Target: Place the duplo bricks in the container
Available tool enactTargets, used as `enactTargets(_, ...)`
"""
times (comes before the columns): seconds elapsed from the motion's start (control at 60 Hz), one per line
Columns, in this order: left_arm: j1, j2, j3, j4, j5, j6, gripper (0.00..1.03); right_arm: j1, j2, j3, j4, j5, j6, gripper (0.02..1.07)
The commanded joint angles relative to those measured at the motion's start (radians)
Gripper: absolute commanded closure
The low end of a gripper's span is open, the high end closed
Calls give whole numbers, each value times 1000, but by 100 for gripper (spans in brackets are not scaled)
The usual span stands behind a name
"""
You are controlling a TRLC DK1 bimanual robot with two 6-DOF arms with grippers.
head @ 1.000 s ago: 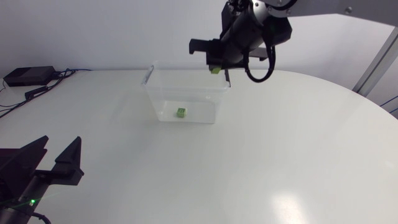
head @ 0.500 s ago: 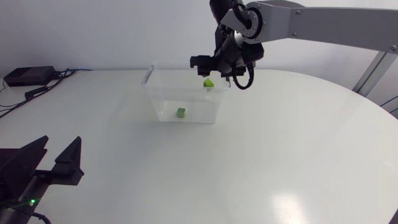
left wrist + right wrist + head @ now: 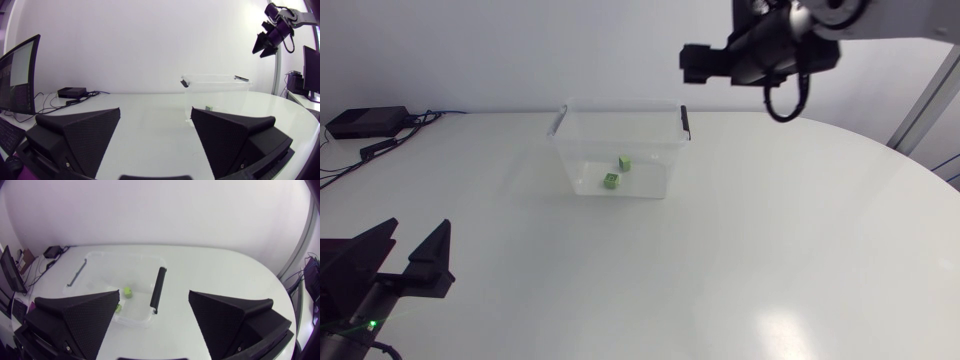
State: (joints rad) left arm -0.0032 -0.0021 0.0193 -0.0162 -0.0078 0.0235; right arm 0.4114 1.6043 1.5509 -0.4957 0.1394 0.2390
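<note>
Bricks (image 3: 610, 181) lie in the container (image 3: 582, 150); both hands are spread wide.
The container stands toward the far side of the white counter (image 3: 770, 250), well apart from its curved near and right edges. The two green bricks sit near each other on the container floor, one (image 3: 624, 162) just behind the other. A black handle (image 3: 686, 121) lies along the container's right rim. A black box (image 3: 365, 122) with cables sits at the far left edge. The right hand (image 3: 154, 300) hangs high above the container's right end, fingers far apart, gripping nothing. The left hand (image 3: 156, 112) sits low by the near left edge, well apart from the container, fingers wide, touching nothing.
</note>
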Motion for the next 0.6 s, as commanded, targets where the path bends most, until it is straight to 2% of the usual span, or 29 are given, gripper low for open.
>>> enactTargets(0.0, -3, -10, -16, 5, -3, 6, 4, -17, -138, -83, 46, 8, -33, 6)
enactTargets(0.217, -3, -10, -18, 5, -3, 6, 4, -28, -388, -233, 108, 98, -112, 6)
enactTargets(0.417, -3, -10, -18, 7, -3, 6, 4, -22, -692, -554, 275, 126, -198, 6)
enactTargets(0.583, -3, -10, -18, 5, -3, 6, 4, 64, -946, -756, 344, 132, -210, 6)
